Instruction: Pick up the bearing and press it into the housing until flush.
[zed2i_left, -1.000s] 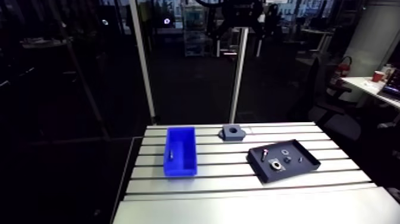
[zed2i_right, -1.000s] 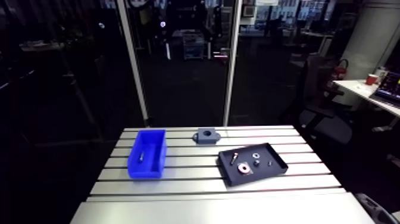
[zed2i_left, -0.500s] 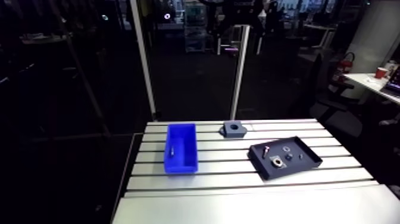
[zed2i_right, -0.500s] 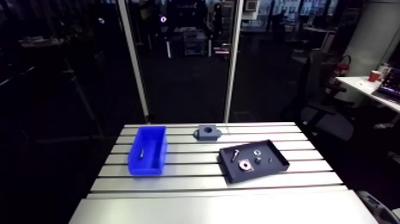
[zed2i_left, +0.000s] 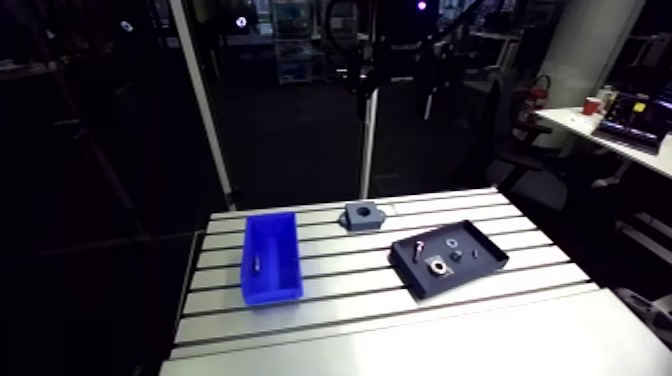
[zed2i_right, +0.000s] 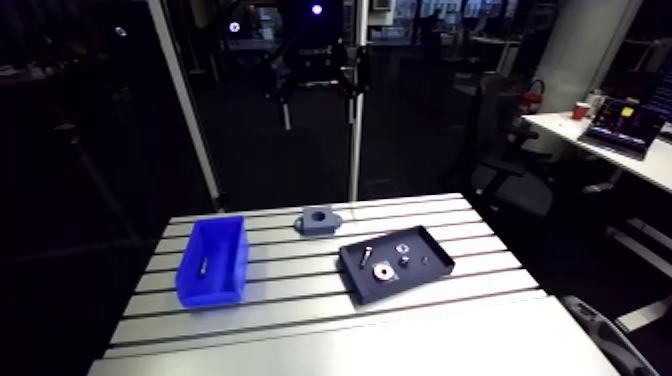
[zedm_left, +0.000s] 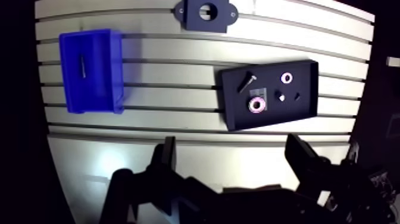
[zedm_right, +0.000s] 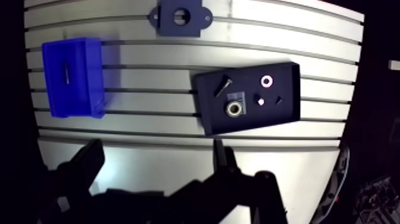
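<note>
View shifted only; bearing (zedm_left: 257, 105) in tray (zedm_left: 300, 111)

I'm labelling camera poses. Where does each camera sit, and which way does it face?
Arm view: on the upper link, looking obliquely down at the table, blue bin, housing and black tray; robot's body unclear in the dark.
Wrist view: on the wrist, looking straight down; open, empty jaws show.
Both show all three, plus the bearing in the tray.

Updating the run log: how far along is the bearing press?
Nothing done yet: the housing has an empty bore. In hand: nothing; the gripper hangs open well above the table, and the bearing lies in the black tray. Left: grasp it, carry it to the housing, press flush.
</note>
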